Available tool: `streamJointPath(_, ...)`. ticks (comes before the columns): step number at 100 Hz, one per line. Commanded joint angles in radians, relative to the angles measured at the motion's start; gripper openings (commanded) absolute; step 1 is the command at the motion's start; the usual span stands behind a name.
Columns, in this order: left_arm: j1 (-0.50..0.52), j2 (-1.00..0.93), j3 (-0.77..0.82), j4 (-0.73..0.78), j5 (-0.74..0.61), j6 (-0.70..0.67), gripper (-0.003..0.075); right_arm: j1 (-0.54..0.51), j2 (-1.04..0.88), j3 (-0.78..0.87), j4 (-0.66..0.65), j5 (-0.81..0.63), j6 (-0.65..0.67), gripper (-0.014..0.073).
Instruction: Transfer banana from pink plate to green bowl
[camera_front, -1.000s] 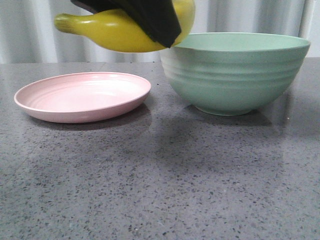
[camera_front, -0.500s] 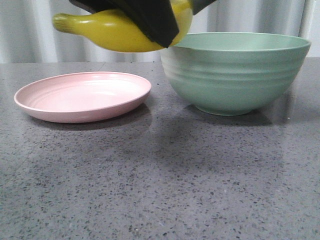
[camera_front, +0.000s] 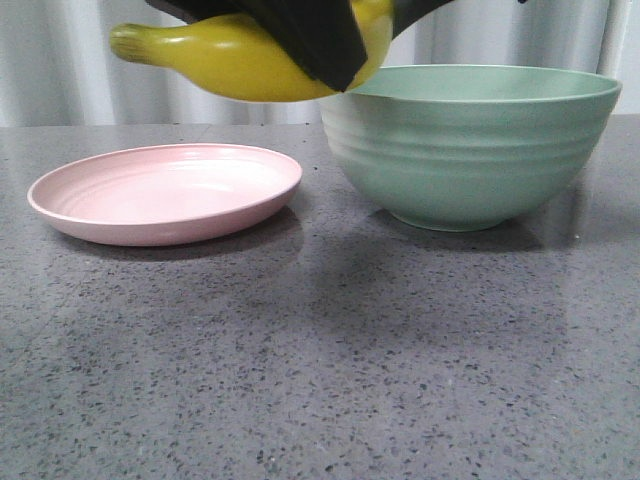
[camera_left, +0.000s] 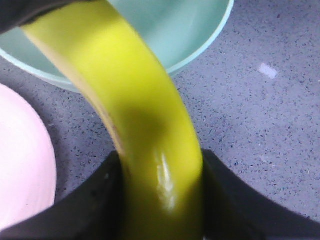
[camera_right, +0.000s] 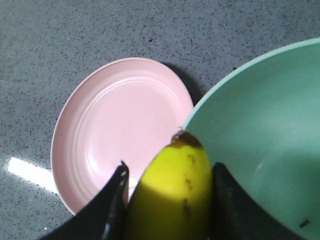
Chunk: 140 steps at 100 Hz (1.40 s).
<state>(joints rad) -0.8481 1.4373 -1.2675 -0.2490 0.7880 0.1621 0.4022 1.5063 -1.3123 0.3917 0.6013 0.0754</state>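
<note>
The yellow banana (camera_front: 225, 60) hangs in the air, its greenish tip over the pink plate (camera_front: 165, 195) and its other end at the near rim of the green bowl (camera_front: 465, 150). My left gripper (camera_front: 300, 40) is shut on the banana's middle; in the left wrist view its fingers (camera_left: 100, 200) press both sides of the banana (camera_left: 150, 125). My right gripper (camera_right: 169, 172) has its fingers tight against both sides of the banana's dark-stemmed end (camera_right: 175, 185), above the edge between the plate (camera_right: 120, 130) and the bowl (camera_right: 265, 125). The plate has nothing on it.
The grey speckled tabletop (camera_front: 320, 360) stretches in front of the plate and bowl. A pale curtain (camera_front: 60, 60) hangs behind the table. The bowl's inside (camera_left: 165, 25) shows no objects.
The banana has risen slightly and stayed between plate and bowl. A dark part of my right arm has come into the front view at the top, right of the banana.
</note>
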Motion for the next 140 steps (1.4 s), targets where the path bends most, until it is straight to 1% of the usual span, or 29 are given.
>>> streamJointPath(1,-0.008,-0.045,-0.035,-0.018,-0.059,0.001,0.0015,-0.009,-0.035,-0.037,-0.005,-0.034,-0.019,-0.0078)
streamJointPath(8,-0.008,-0.045,-0.035,-0.018,-0.057,0.001,0.0099,-0.009,-0.035,-0.037,-0.005,-0.034,-0.019,-0.0079)
streamJointPath(9,-0.008,-0.045,-0.035,-0.018,-0.054,0.001,0.0132,-0.009,-0.035,-0.037,-0.005,-0.034,-0.019,-0.0079)
streamJointPath(10,-0.008,-0.045,-0.035,-0.018,-0.054,0.001,0.0132,-0.009,-0.035,-0.037,-0.005,-0.034,-0.019,-0.0079)
streamJointPath(13,-0.008,-0.045,-0.035,-0.018,-0.054,0.001,0.0193,-0.009,-0.035,-0.037,-0.007,-0.034,-0.019,-0.0079)
streamJointPath(15,-0.008,-0.045,-0.035,-0.018,-0.054,0.001,0.0218,-0.009,-0.035,-0.037,-0.009,-0.037,-0.019,-0.0079)
streamJointPath(16,-0.008,-0.045,-0.035,-0.018,-0.054,0.001,0.0255,-0.009,-0.035,-0.037,-0.011,-0.040,-0.019,-0.0079)
streamJointPath(17,-0.008,-0.045,-0.035,-0.018,-0.054,0.001,0.0255,-0.009,-0.035,-0.037,-0.011,-0.040,-0.019,-0.0079)
streamJointPath(20,-0.008,-0.045,-0.035,-0.018,-0.052,0.001,0.0313,-0.010,-0.035,-0.037,-0.018,-0.045,-0.019,-0.0079)
streamJointPath(26,-0.008,-0.046,-0.035,-0.018,-0.045,-0.001,0.0397,-0.016,-0.035,-0.043,-0.022,-0.049,-0.019,-0.0079)
streamJointPath(34,-0.008,-0.049,-0.039,-0.018,-0.038,-0.008,0.0445,-0.039,-0.035,-0.062,-0.031,-0.049,-0.019,-0.0079)
streamJointPath(59,-0.008,-0.083,-0.054,-0.018,-0.042,-0.008,0.0446,-0.160,-0.035,-0.146,-0.040,-0.047,-0.019,-0.0079)
streamJointPath(76,-0.008,-0.093,-0.055,-0.026,-0.042,-0.009,0.0446,-0.249,-0.035,-0.160,-0.092,-0.067,-0.019,-0.0079)
streamJointPath(88,-0.008,-0.093,-0.055,-0.038,-0.042,-0.009,0.0446,-0.287,-0.026,-0.160,-0.106,-0.072,-0.019,-0.0079)
streamJointPath(97,-0.008,-0.093,-0.055,-0.052,-0.046,-0.009,0.0442,-0.294,-0.012,-0.160,-0.119,-0.070,-0.019,-0.0074)
streamJointPath(102,-0.008,-0.093,-0.055,-0.057,-0.046,-0.009,0.0442,-0.294,-0.002,-0.160,-0.125,-0.070,-0.019,-0.0047)
streamJointPath(109,-0.008,-0.093,-0.055,-0.063,-0.046,-0.009,0.0442,-0.294,0.010,-0.160,-0.127,-0.070,-0.019,0.0034)
streamJointPath(121,-0.008,-0.093,-0.055,-0.065,-0.046,-0.009,0.0443,-0.294,0.032,-0.160,-0.127,-0.063,-0.021,0.0269)
streamJointPath(126,-0.008,-0.093,-0.055,-0.065,-0.046,-0.009,0.0443,-0.294,0.033,-0.160,-0.127,-0.059,-0.021,0.0337)
streamJointPath(130,-0.008,-0.093,-0.055,-0.065,-0.046,-0.009,0.0443,-0.294,0.033,-0.160,-0.127,-0.059,-0.021,0.0360)
streamJointPath(140,-0.008,-0.093,-0.055,-0.071,-0.048,-0.009,0.0443,-0.294,0.033,-0.160,-0.127,-0.059,-0.021,0.0357)
